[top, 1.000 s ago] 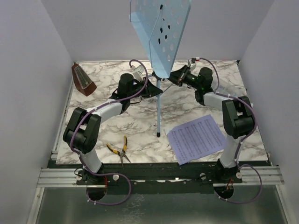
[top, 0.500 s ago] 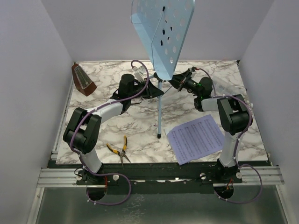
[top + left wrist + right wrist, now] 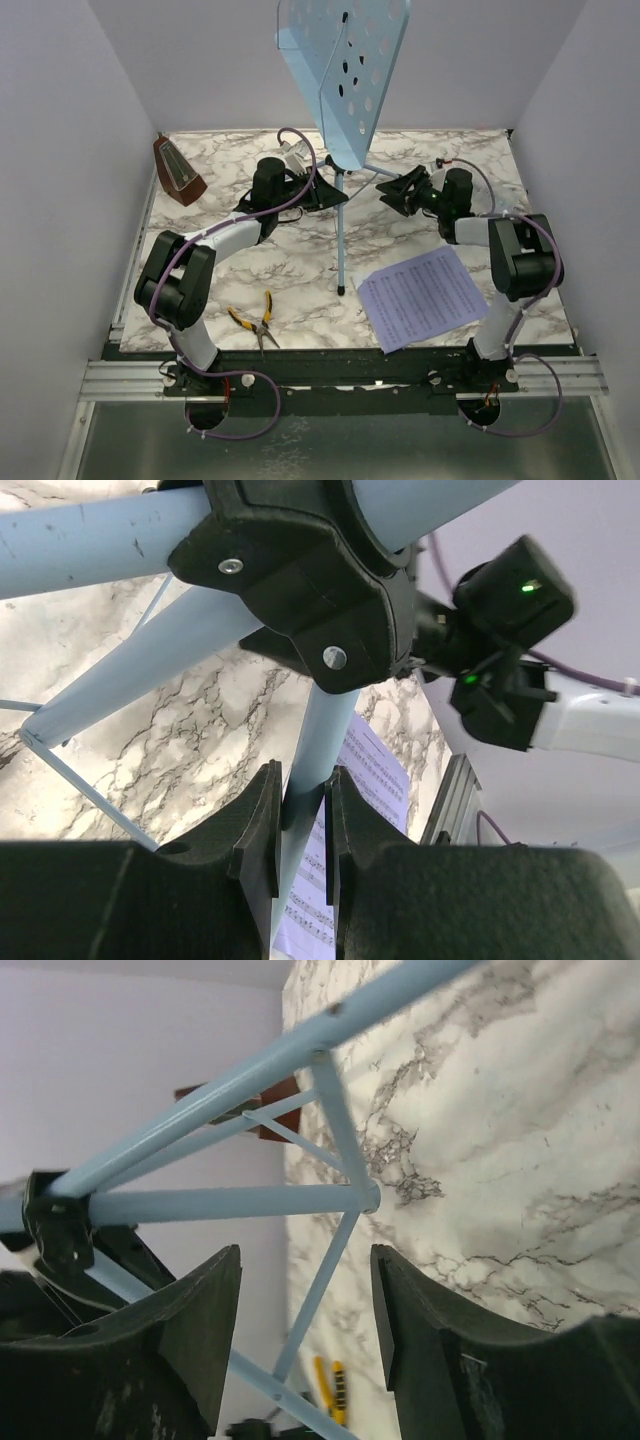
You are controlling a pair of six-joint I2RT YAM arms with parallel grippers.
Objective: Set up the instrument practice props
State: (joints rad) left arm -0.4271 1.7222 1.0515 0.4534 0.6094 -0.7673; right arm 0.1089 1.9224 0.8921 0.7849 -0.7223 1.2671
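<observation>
The light blue music stand [image 3: 345, 70] stands at the table's back middle, its perforated desk high up and one leg reaching toward me. My left gripper [image 3: 325, 192] is shut on a blue tube of the stand [image 3: 318, 730] just below the black hub [image 3: 300, 570]; its jaws [image 3: 303, 795] press both sides of that tube. My right gripper [image 3: 397, 190] is open a little to the right of the stand. In the right wrist view its jaws [image 3: 305, 1290] stand wide, with the stand's legs [image 3: 230, 1203] beyond them, untouched. The sheet of music [image 3: 420, 295] lies flat at the front right. The brown metronome [image 3: 178, 170] stands at the back left.
Yellow-handled pliers [image 3: 255, 318] lie near the front edge, left of the stand's near foot [image 3: 340, 288]. Grey walls close in the table [image 3: 280, 270] on the left, right and back. The stand's thin braces [image 3: 335, 1140] spread low over the marble.
My right gripper has opened and drawn back to the right, away from the stand's legs. The desk swayed right and came back. The left gripper keeps its hold.
</observation>
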